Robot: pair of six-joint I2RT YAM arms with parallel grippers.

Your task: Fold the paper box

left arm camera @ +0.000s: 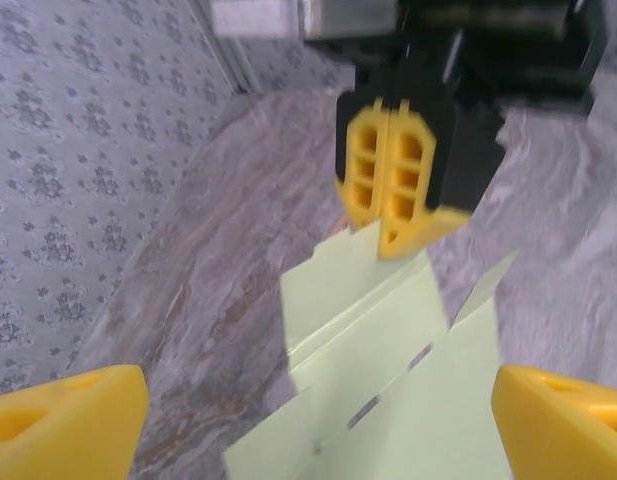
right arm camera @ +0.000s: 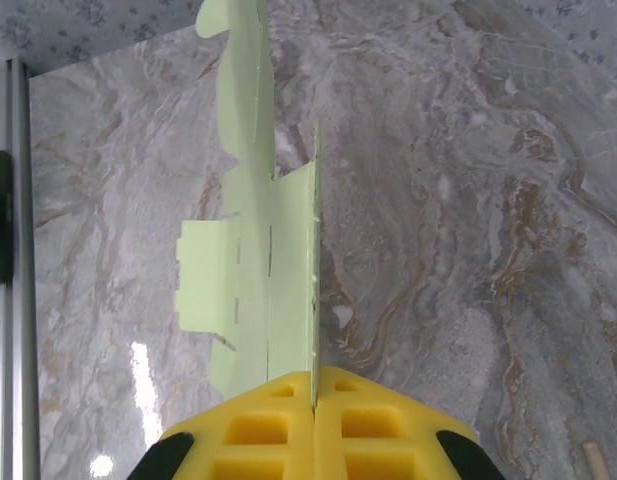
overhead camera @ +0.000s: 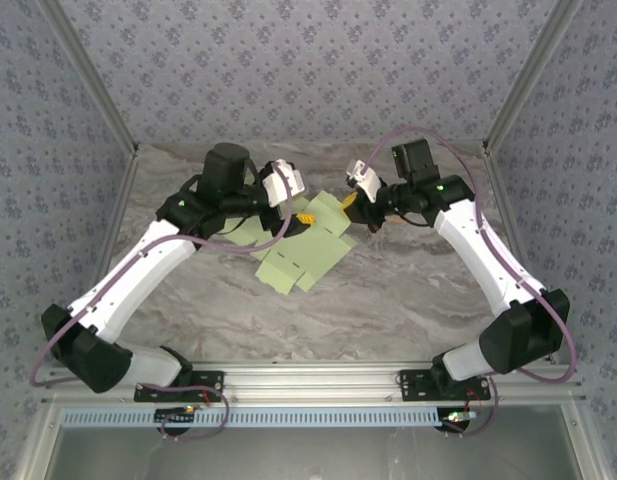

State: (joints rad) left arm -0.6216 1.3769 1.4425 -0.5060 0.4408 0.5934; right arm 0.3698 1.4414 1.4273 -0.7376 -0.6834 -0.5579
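My two arms (overhead camera: 153,265), white shells, black joint housings (overhead camera: 523,335), lilac cables (overhead camera: 418,130) trailing alongside, yellow cut-out gripper pads (left arm camera: 413,225).

Top view: paper box (overhead camera: 298,255) held up mid-frame above the table (overhead camera: 408,300); left gripper (overhead camera: 304,216) over its upper left part; right gripper (overhead camera: 350,200) at its upper right edge, card between the fingers; right wrist view: stick (right arm camera: 593,458) on the table in the lower right corner, well apart from the box.

Pale green paper box (overhead camera: 308,257) above grey-marbled table (overhead camera: 388,300) (floral grey walls (overhead camera: 308,60)).
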